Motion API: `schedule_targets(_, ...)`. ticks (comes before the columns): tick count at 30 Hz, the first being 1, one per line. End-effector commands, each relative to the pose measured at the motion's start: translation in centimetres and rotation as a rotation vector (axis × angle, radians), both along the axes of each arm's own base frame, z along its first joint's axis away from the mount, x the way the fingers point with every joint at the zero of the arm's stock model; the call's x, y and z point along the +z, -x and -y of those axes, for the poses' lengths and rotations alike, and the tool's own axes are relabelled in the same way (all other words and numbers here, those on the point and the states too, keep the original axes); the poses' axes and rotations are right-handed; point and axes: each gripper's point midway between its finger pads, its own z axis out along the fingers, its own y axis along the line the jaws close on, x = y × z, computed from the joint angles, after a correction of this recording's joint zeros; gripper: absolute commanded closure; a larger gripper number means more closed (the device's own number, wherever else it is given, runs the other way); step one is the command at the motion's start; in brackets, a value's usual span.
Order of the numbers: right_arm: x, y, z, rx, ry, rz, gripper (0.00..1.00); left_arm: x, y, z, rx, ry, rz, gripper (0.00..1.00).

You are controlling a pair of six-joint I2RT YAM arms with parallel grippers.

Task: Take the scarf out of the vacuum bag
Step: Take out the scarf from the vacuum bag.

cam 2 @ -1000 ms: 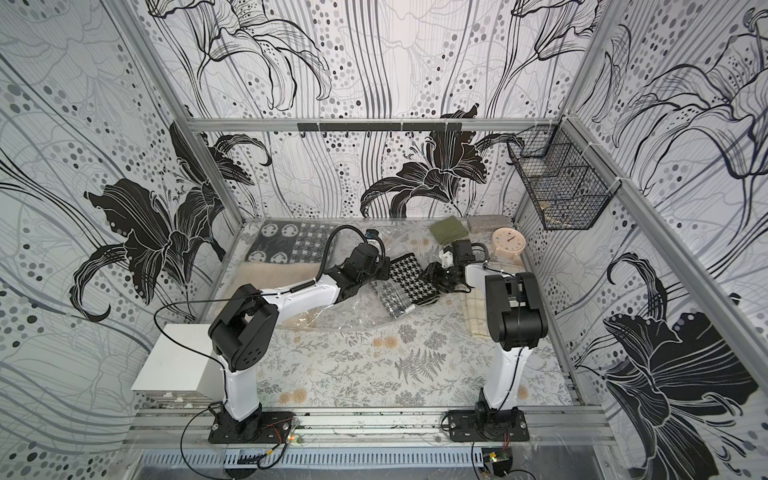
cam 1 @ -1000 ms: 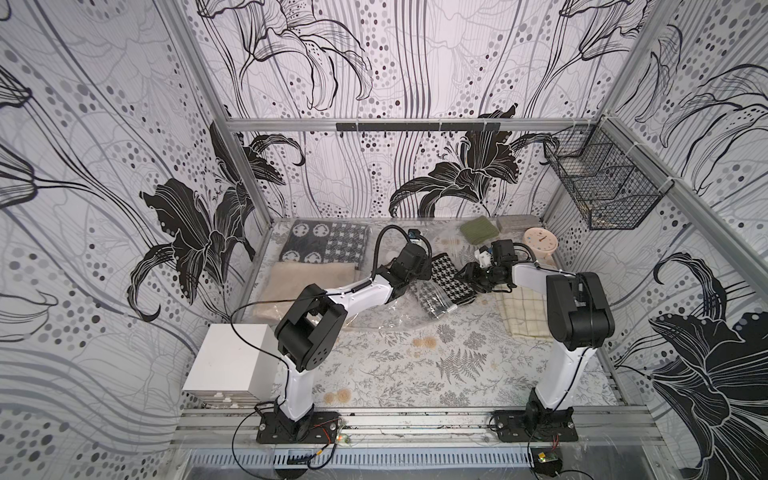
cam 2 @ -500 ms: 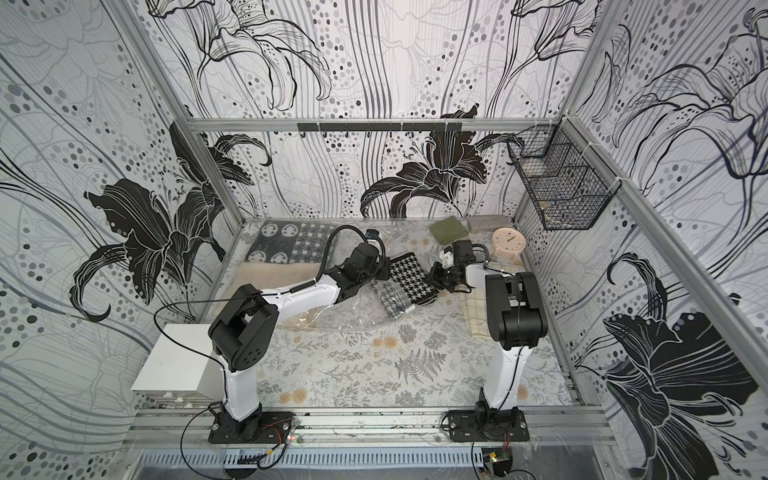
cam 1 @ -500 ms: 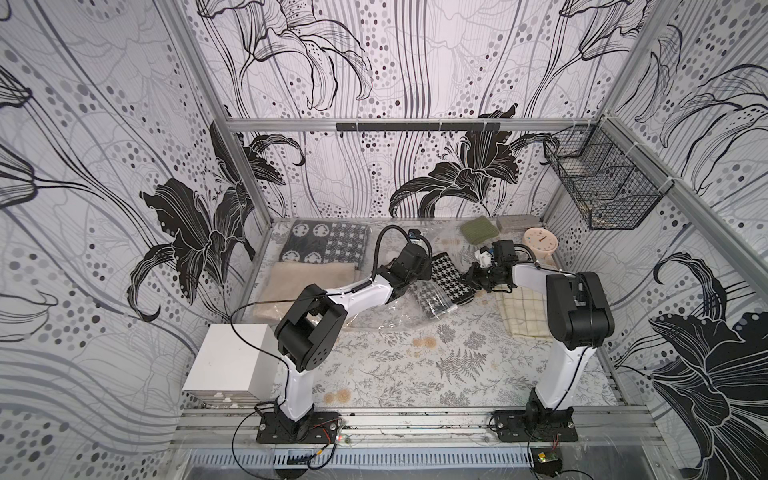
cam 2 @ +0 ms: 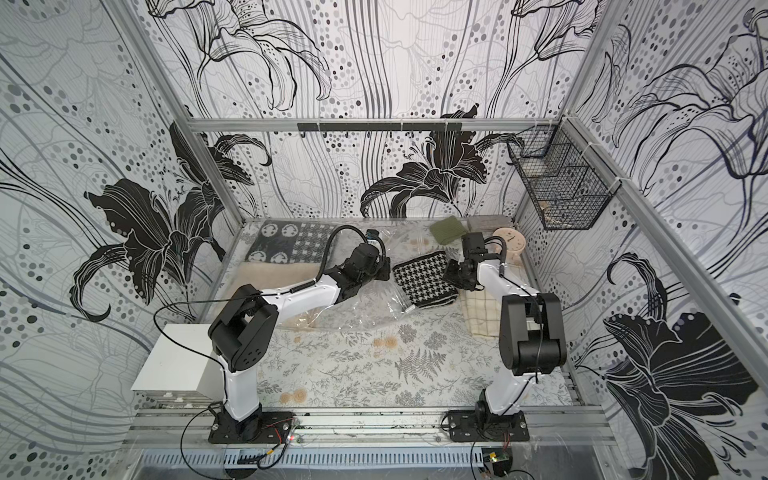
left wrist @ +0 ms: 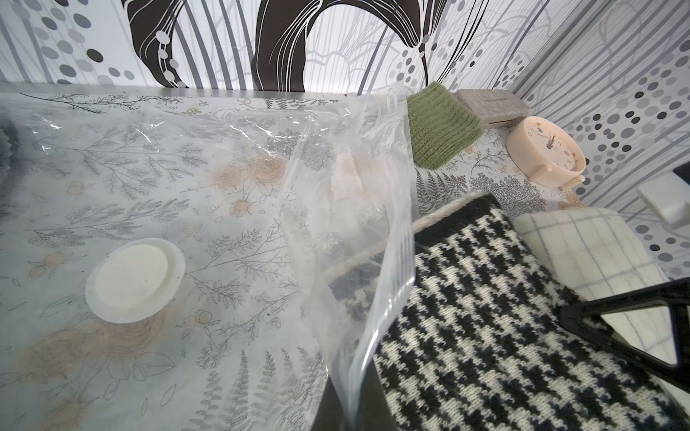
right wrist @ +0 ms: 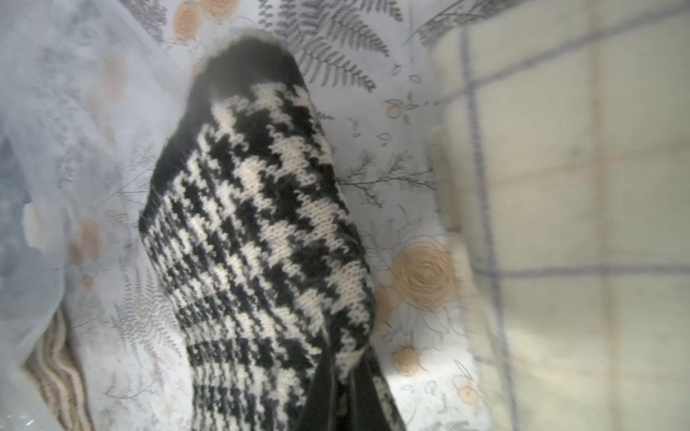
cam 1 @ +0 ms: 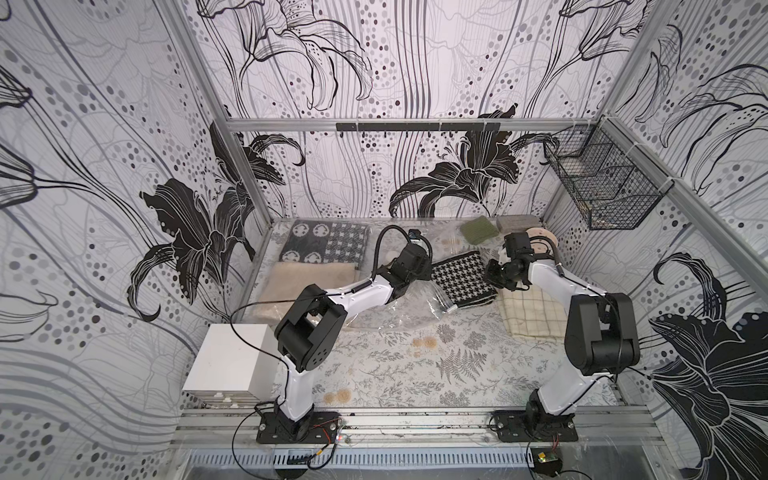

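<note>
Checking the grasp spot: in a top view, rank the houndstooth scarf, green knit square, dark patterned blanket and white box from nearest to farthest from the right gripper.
1. houndstooth scarf, pinched by the right gripper.
2. green knit square, at the back.
3. dark patterned blanket, back left corner.
4. white box, front left.

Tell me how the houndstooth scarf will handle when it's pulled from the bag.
Probably floppy: the scarf is soft knit and bunches where the right gripper pinches it, so it should drape and trail rather than lift flat. The thin, crinkly bag may cling to the knit and drag along.
</note>
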Motion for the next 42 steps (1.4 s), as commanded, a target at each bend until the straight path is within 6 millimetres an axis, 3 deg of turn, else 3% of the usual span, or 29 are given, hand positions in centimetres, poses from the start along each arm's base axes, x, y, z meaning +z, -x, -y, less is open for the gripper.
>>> schedule_targets(1, 2.2, 1.6, 2.8, -0.053, 0.14, -0.025, 1.0, 5.1, -1.3, -1.4, 0.05, 0.029, 0.09, 1.0)
schedule_targets(14, 2.4, 4.6, 4.1, -0.054, 0.211, -0.109, 1.0, 8.3, -1.8, -4.2, 0.118, 0.016, 0.122, 1.0)
schedule_targets(24, 3.6, 6.4, 6.3, -0.113, 0.317, -0.113, 1.0, 9.7, -1.9, -4.7, 0.128, 0.013, 0.143, 1.0)
schedule_targets(29, 2.9, 7.1, 6.6, -0.111, 0.337, -0.137, 1.0, 10.7, -1.9, -5.2, 0.141, 0.003, 0.16, 1.0)
schedule_targets(42, 0.0, 8.4, 7.4, -0.11, 0.382, -0.214, 1.0, 17.5, -1.1, -7.7, 0.194, -0.006, 0.271, 1.0)
